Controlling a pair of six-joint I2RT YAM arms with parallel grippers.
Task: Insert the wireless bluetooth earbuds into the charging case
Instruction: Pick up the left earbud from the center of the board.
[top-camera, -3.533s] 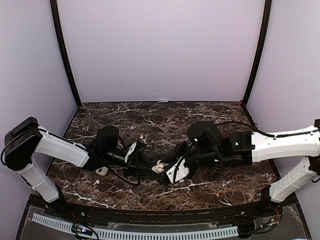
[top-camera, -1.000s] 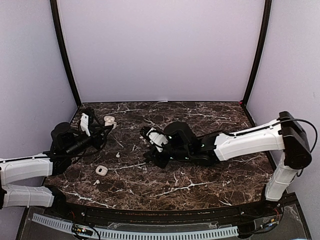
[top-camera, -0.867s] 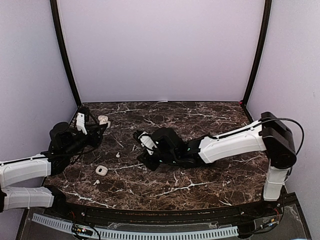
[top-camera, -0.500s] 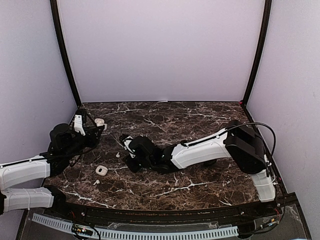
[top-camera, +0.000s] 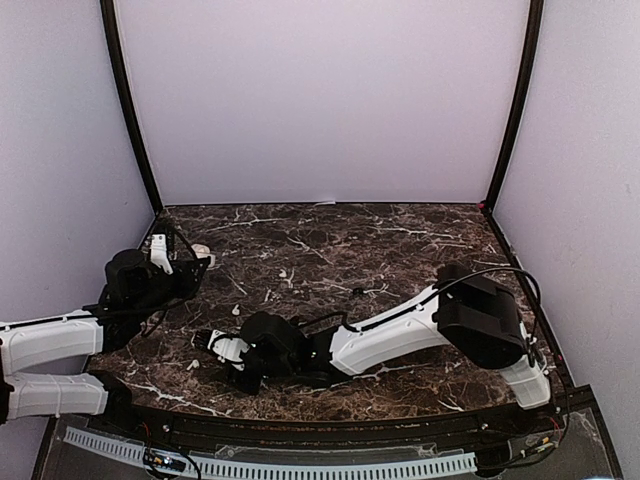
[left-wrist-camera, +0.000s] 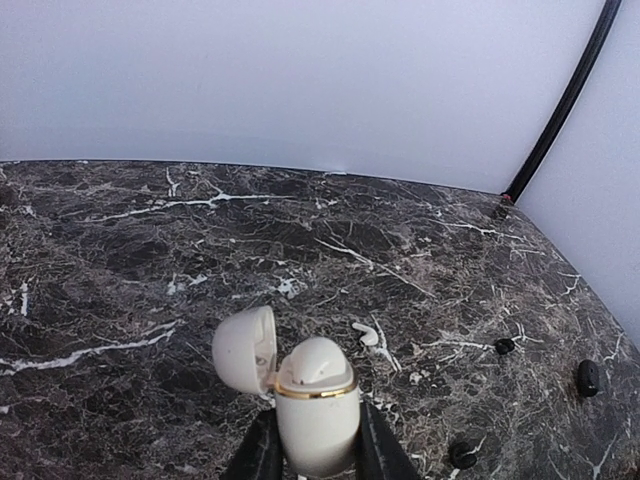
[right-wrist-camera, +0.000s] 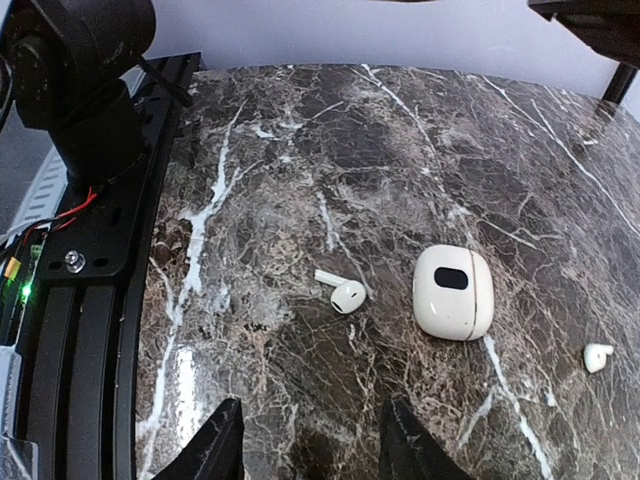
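1. Top external view: the right arm has swung from the middle of the dark marble table (top-camera: 400, 250) to its near-left part, and the right gripper (top-camera: 218, 348) now hangs low there. The left gripper (top-camera: 190, 256) has drawn back toward the left wall. This looks like a reach for the next earbud. Neither pincer's state can be told from here.
2. Left wrist view: the left gripper pinches an open white pebble-shaped charging case with a gold rim (left-wrist-camera: 315, 400), its lid tipped left. A loose white stemmed earbud (left-wrist-camera: 366, 333) lies just beyond, with small black pieces (left-wrist-camera: 505, 346), probably earbuds, to the right.
3. Right wrist view: only here do the right gripper's fingers show, spread and holding nothing. Ahead lies another white earbud (right-wrist-camera: 342, 293), just beside a closed white case (right-wrist-camera: 453, 292), and a third white earbud (right-wrist-camera: 598, 356) lies farther right.
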